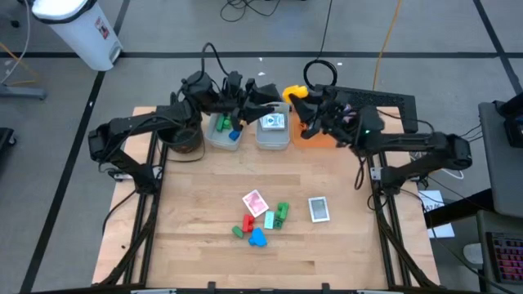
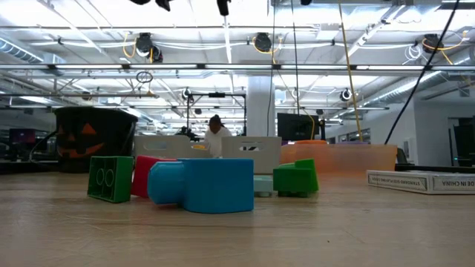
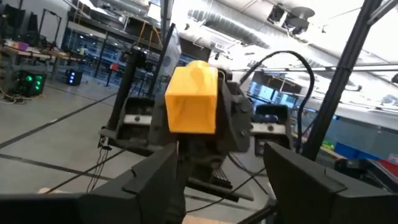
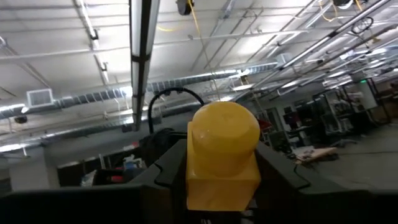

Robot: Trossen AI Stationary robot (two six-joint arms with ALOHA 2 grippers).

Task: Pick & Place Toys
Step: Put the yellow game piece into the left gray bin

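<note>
My right gripper (image 1: pixel 301 96) is raised over the far middle of the table, above the bins, shut on a yellow block (image 4: pixel 221 155). The block also shows in the left wrist view (image 3: pixel 193 99). My left gripper (image 3: pixel 217 186) is open and empty, level with it and facing it from the left (image 1: pixel 263 94). On the near middle of the table lie two green blocks (image 1: pixel 280 214), a red block (image 1: pixel 248 222), a blue block (image 1: pixel 257 238) and two playing cards (image 1: pixel 255 202), (image 1: pixel 319 209). The dice are out of view. My right gripper pinches the yellow block by its two opposite side faces (image 4: pixel 193 171) between its two fingers (image 4: pixel 168 168). The fingers slant upward toward the table's left. The block is lifted clear of everything, and its round stud (image 4: pixel 224 127) points back toward the wrist.
Two clear bins stand at the far edge, one (image 1: pixel 222 131) with green and blue blocks, one (image 1: pixel 274 131) with a card. An orange tray (image 1: pixel 315 137) is to their right and a black pot (image 1: pixel 184 139) to their left. People show far behind in the low view.
</note>
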